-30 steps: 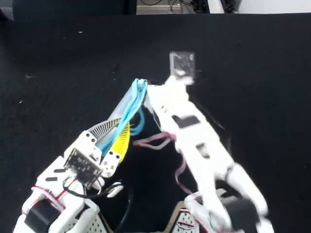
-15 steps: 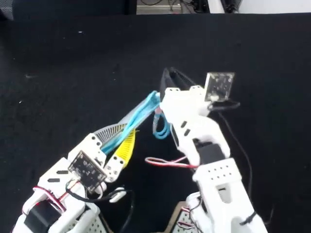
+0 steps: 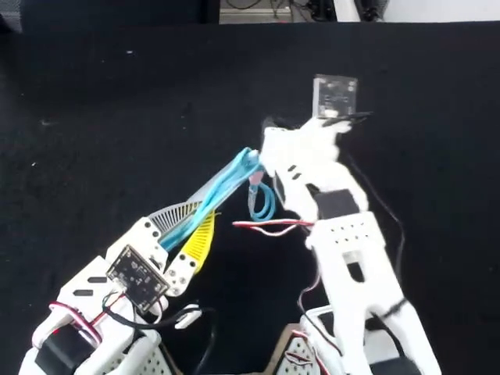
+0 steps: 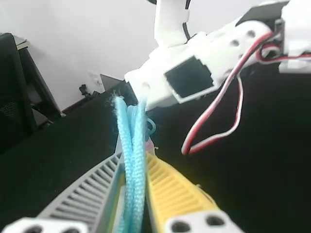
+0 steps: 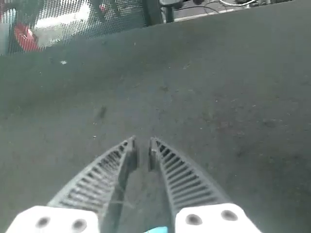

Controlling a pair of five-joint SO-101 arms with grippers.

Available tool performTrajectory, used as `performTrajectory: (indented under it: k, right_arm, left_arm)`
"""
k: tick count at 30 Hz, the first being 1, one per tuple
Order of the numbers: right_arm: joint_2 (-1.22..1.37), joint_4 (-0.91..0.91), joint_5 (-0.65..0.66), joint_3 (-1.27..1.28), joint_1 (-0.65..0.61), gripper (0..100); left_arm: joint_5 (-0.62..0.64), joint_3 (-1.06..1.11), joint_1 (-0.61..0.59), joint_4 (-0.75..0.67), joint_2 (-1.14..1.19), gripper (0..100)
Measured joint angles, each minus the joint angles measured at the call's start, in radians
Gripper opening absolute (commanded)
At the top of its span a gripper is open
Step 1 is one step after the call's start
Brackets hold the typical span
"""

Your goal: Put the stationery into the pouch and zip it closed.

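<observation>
1. At the middle of the high view, the pouch [image 3: 217,190] is held off the black table [image 3: 109,109], edge-on, slanting from lower left up to the centre.
2. The left gripper [image 3: 200,216] is clamped on the pouch's near end. The blue woven edge is squeezed between its grey and yellow fingers [image 4: 170,194].
3. The pouch's far end meets the right arm at the centre of the frame, and a blue loop [image 3: 262,203] hangs just below it.
4. The right gripper [image 5: 142,145] has its fingers drawn nearly together, with a slit at the tips. A sliver of blue sits at their root, but I cannot tell whether it pinches the pouch there.
5. Judging by this, the zipping step is in hand. I cannot tell whether the stationery is inside.
6. The next move likely calls for the left gripper to hold the pouch taut while the right draws the slider along the blue edge.
7. No writing can be read.
</observation>
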Motion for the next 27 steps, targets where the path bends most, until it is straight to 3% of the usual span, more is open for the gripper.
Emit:
performTrajectory:
  k: [4, 9, 12, 19, 24, 27]
  right_arm:
    - [-0.094, 0.009, -0.011, 0.025, 0.028, 5.2]
    - [-0.127, -0.040, 0.008, 0.163, -0.138, 5.1]
    - [-0.149, -0.046, 0.023, 0.172, -0.160, 5.1]
    - [-0.255, -0.029, -0.014, 0.150, -0.008, 5.3]
    - [-0.261, -0.063, -0.037, 0.215, -0.021, 5.3]
    - [-0.256, -0.083, -0.040, 0.258, -0.094, 5.3]
  left_arm:
    - [0.000, -0.015, 0.000, 0.021, 0.000, 3]
    - [0.000, -0.012, 0.000, 0.031, 0.000, 3]
    - [0.000, 0.002, -0.005, 0.035, 0.002, 3]
    - [0.000, 0.003, 0.000, 0.043, 0.002, 3]
    - [0.000, 0.003, 0.000, 0.043, 0.002, 3]
    - [0.000, 0.003, -0.028, 0.018, 0.002, 3]
